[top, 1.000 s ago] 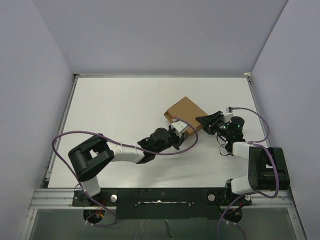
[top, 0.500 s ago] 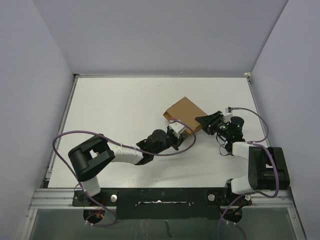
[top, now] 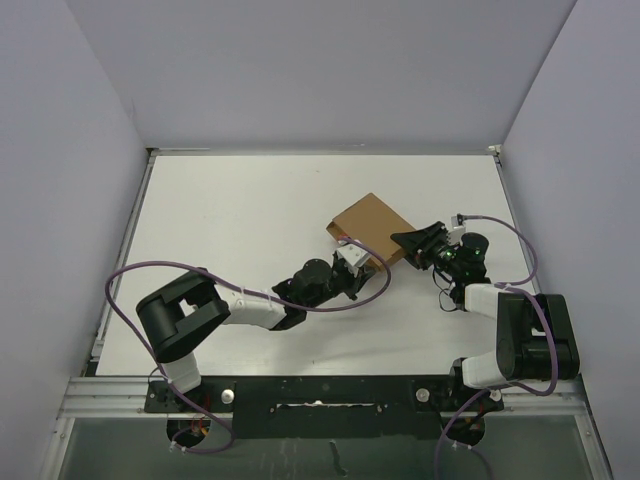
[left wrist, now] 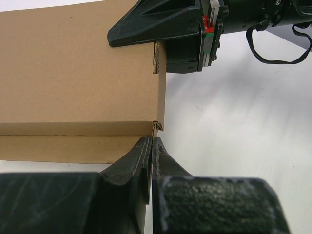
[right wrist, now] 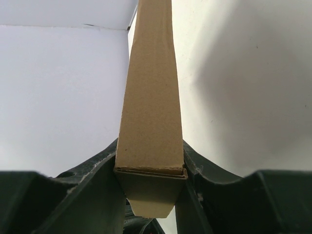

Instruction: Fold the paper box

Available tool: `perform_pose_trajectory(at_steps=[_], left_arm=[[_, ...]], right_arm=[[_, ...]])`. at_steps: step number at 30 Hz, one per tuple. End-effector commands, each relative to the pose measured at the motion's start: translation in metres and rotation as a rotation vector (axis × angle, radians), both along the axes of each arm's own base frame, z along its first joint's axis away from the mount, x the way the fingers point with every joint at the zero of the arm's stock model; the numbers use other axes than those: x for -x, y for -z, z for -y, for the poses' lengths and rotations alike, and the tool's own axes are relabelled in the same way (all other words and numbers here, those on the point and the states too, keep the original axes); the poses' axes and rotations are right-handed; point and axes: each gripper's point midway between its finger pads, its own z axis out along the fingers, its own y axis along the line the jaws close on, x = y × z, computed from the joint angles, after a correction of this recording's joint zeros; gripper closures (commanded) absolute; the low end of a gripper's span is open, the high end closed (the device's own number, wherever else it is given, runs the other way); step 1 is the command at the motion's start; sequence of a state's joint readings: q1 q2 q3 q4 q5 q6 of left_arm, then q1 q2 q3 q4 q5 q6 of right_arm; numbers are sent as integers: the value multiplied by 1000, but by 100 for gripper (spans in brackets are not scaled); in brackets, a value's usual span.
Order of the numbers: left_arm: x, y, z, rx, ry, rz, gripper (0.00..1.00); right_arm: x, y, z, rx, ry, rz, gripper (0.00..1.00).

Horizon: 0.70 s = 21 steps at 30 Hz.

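Observation:
The paper box (top: 372, 226) is a flat brown cardboard mailer held above the white table right of centre. My right gripper (top: 410, 243) is shut on its right corner. In the right wrist view the box's narrow side (right wrist: 151, 112) stands between the two fingers (right wrist: 103, 175), with a tapered flap hanging below. My left gripper (top: 358, 264) is shut, its tips (left wrist: 152, 141) touching the near corner of the box (left wrist: 78, 73), where a small torn tab sticks up. The right gripper (left wrist: 161, 48) also shows at the top of the left wrist view, clamped on the far corner.
A purple cable (top: 150, 268) loops over the table from the left arm, and another (top: 520, 250) curls by the right arm. Grey walls enclose the table on three sides. The table's right edge (top: 510, 215) lies close to the right arm.
The left gripper has stayed at the box's corner. The box and the right gripper have stayed still.

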<state>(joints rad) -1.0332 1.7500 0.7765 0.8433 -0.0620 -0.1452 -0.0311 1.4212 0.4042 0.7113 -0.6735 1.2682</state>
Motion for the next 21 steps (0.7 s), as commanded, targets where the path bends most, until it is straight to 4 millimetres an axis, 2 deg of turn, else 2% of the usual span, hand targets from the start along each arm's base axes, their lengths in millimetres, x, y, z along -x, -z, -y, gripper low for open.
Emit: perform_pose_trajectory(at_steps=[1, 8, 21], left_arm=[[-22, -83, -10, 201, -80, 142, 100], [-24, -69, -8, 141, -81, 105, 100], [-28, -75, 4, 67, -49, 87, 100]], right_arm=[[3, 0, -2, 9, -40, 32, 80], [4, -1, -3, 15, -45, 42, 80], [6, 1, -7, 50, -65, 48, 80]])
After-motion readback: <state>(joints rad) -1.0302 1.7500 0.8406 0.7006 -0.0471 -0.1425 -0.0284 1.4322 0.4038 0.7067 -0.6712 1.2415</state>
